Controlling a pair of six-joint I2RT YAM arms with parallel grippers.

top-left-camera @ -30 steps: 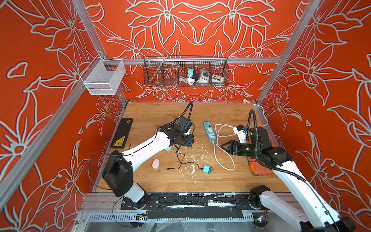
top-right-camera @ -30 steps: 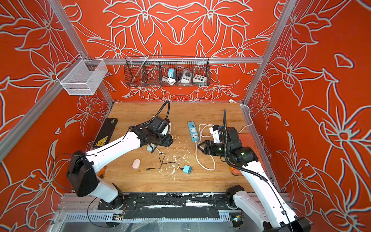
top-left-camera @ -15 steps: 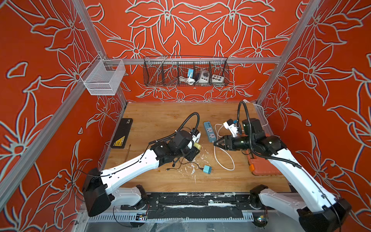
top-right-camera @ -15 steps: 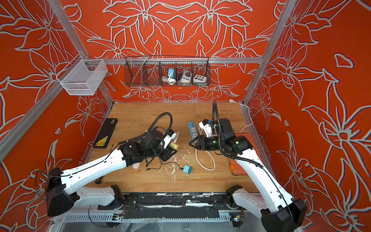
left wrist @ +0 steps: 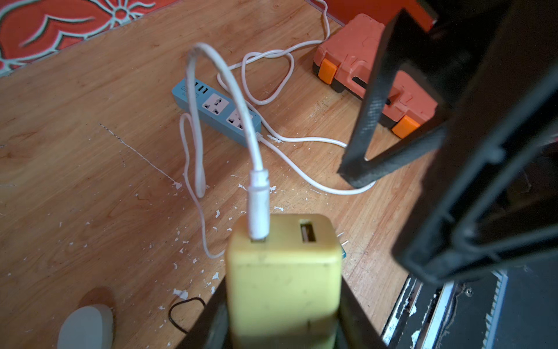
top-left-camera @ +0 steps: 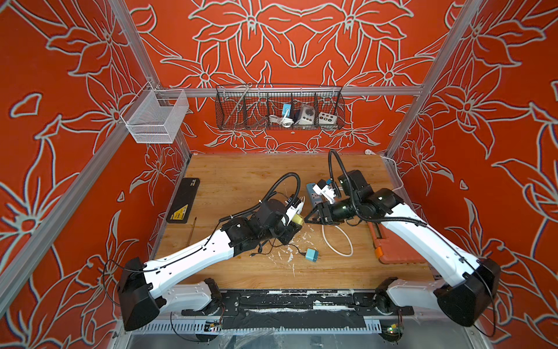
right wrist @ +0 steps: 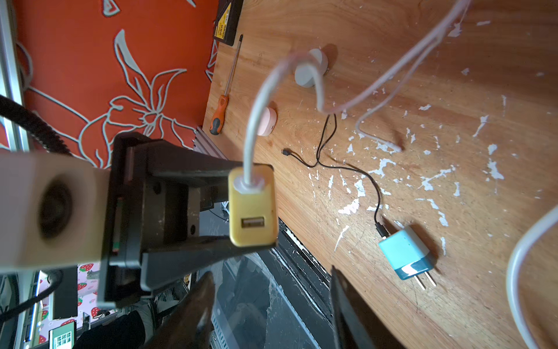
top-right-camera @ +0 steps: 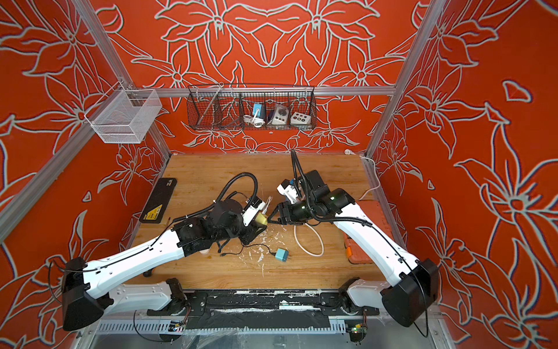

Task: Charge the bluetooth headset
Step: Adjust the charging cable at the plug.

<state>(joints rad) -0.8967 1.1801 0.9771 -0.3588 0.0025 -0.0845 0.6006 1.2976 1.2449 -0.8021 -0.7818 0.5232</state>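
The left fingers are shut tight on a yellow charger and hold it up over the middle of the bench. A white cord is plugged into one slot of the charger, and the slot next to it is bare. The cord loops up and then drops down to the wood.

The right fingers are spread wide and hold nothing. Their tips point at the yellow charger from the right, just beside it. I cannot tell if they touch it.

A small pink case – it looks like the headset – lies on the bench at the near left, close to a screwdriver. From above, the left arm hides most of it.

A blue power strip lies flat, a bit farther back than the two arms. A blue charger lies near the front edge in the middle – a thin black cord is plugged into it. An orange tool case sits at the right side.
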